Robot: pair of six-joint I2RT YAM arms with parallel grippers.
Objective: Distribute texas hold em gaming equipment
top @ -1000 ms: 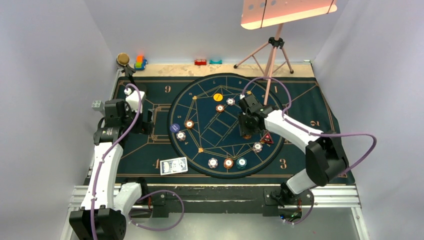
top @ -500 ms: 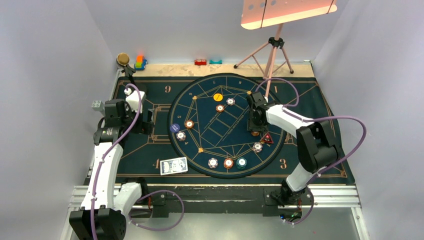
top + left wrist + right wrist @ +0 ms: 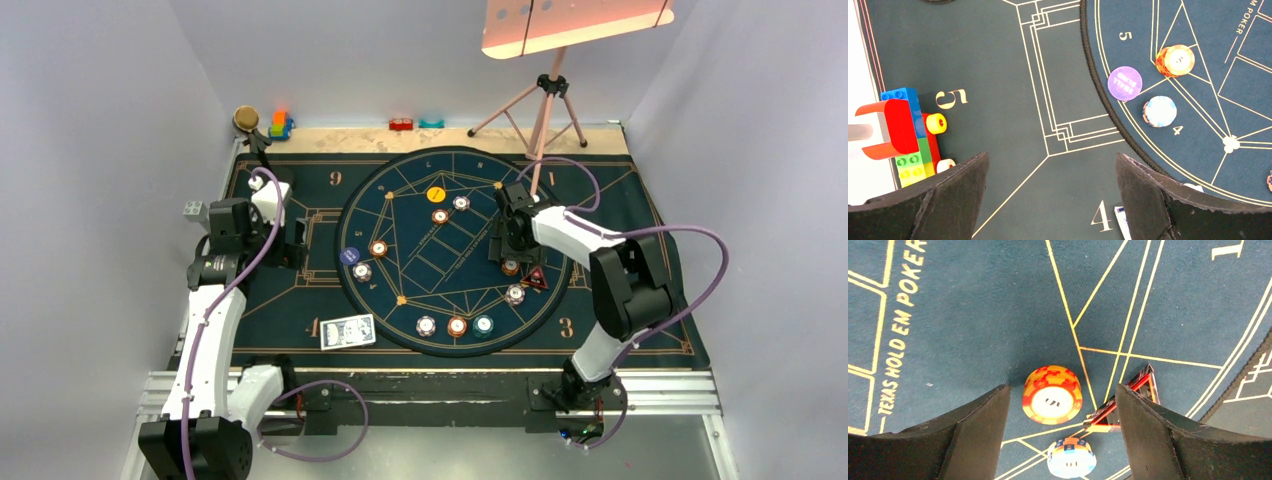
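Note:
My right gripper [image 3: 1062,390] is open just above the mat. An orange chip stack [image 3: 1052,395] lies flat between its fingers, touching neither. Beside it are a red triangular token [image 3: 1128,400] and a white-and-blue chip [image 3: 1071,457]. From above, the right gripper [image 3: 505,245] hovers by that orange chip [image 3: 511,267] and the token [image 3: 536,277]. Several more chips ring the round mat, among them a yellow disc [image 3: 436,194] and a teal chip [image 3: 483,324]. The play banknotes [image 3: 347,330] lie at the front left. My left gripper [image 3: 1051,160] is open and empty over the mat's left side.
The dark blue mat [image 3: 300,290] covers the table. A tripod stand [image 3: 545,100] rises at the back right. Toy blocks [image 3: 279,124] and a brass knob [image 3: 245,118] sit along the back edge. More toy blocks [image 3: 908,130] stand left of the left gripper.
The right gripper shifted right toward the red token and its jaws spread apart, leaving the orange chip free on the mat. The left arm has not moved.

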